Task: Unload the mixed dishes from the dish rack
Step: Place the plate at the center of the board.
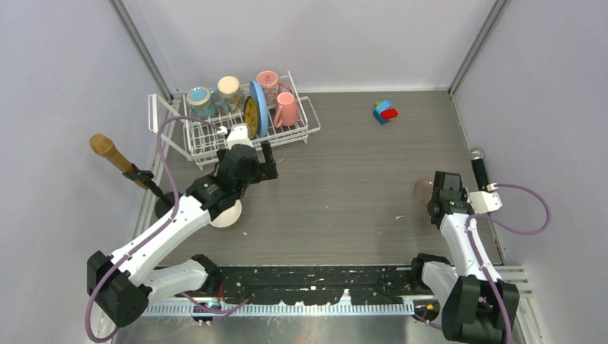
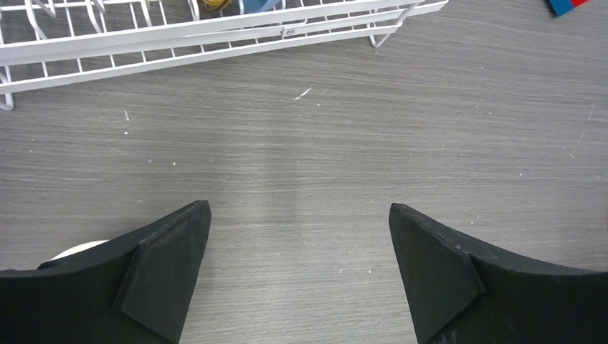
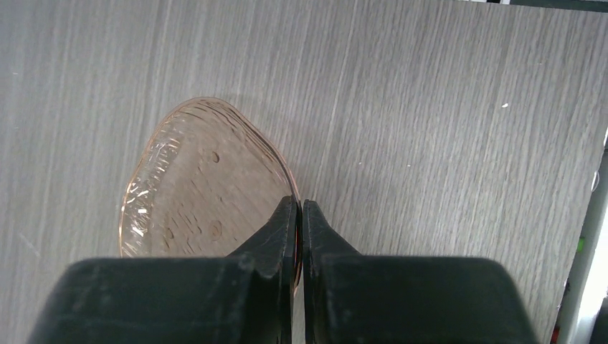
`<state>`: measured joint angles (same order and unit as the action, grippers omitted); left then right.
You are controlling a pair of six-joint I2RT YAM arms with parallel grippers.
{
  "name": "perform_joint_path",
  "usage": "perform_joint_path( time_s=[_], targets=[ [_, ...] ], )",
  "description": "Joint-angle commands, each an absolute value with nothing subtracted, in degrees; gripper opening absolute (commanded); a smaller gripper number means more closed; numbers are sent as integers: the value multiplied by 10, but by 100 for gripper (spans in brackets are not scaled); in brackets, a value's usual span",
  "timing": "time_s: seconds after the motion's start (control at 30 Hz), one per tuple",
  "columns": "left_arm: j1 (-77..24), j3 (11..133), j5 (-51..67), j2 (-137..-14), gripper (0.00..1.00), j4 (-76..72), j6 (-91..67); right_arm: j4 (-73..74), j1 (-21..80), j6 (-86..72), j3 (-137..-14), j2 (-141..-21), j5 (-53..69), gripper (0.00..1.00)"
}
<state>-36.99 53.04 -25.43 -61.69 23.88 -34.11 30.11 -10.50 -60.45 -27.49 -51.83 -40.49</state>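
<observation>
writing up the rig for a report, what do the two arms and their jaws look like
Both the left arm and the right arm have white link shells with black joint housings and black bases. A thin purple cable loops along each arm. The jaws are matte black, tapered wedges with flat inner faces; no markings show.

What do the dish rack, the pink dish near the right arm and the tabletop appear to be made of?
The dish rack is thin white rods, probably coated metal wire with a smooth finish. The pink dish is see-through with small bubbles and glints, so glass or clear plastic; I cannot tell which. The tabletop shows a grey wood-grain pattern, matte, likely laminate.
</observation>
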Motion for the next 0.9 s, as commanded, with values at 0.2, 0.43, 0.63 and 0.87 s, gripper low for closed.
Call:
perform_joint_path(
  time_s=[0.2, 0.43, 0.63, 0.87],
  targets=[
    [-369, 512, -262, -560, 100, 241, -344, 278, -122, -619, -316, -609, -425, 10],
    [-369, 515, -277, -573, 100, 252, -351, 282, -127, -609, -335, -644, -413, 18],
    [-365, 523, -282, -589, 100, 255, -360, 282, -131, -609, -331, -639, -410, 35],
    [-338, 544, -276, -625, 100, 270, -368, 282, -134, -610, -325, -629, -410, 59]
  ],
)
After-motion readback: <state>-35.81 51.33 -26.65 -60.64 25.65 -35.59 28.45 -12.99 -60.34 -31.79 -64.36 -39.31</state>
